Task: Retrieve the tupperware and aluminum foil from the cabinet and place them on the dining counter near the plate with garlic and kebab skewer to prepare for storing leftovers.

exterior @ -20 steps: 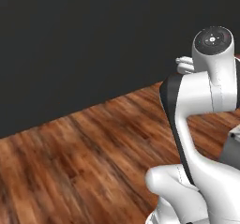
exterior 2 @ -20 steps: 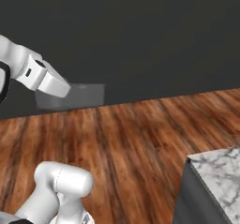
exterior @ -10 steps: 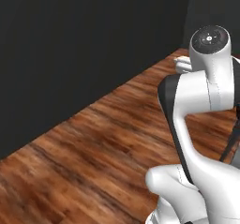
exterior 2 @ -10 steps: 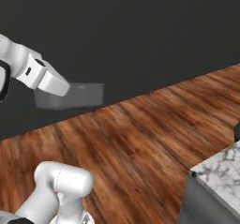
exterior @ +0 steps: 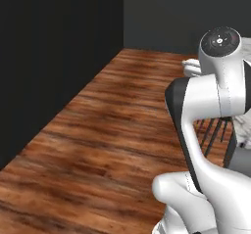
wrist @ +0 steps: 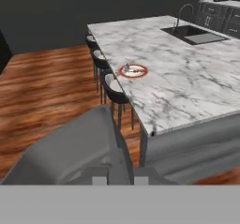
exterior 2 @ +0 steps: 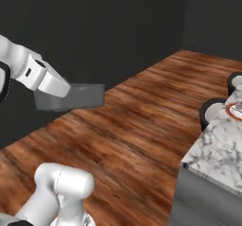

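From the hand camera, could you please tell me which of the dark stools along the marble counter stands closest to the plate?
The nearest dark round-seated stool, just below the red-rimmed plate on the white marble counter; the other two stools stand farther up the row.

Surfaces as rendered
The tupperware [exterior 2: 71,98] is seen as matt grey plastic; the dining counter [wrist: 187,78] as polished veined marble; the floor [exterior: 108,130] as wood planks.
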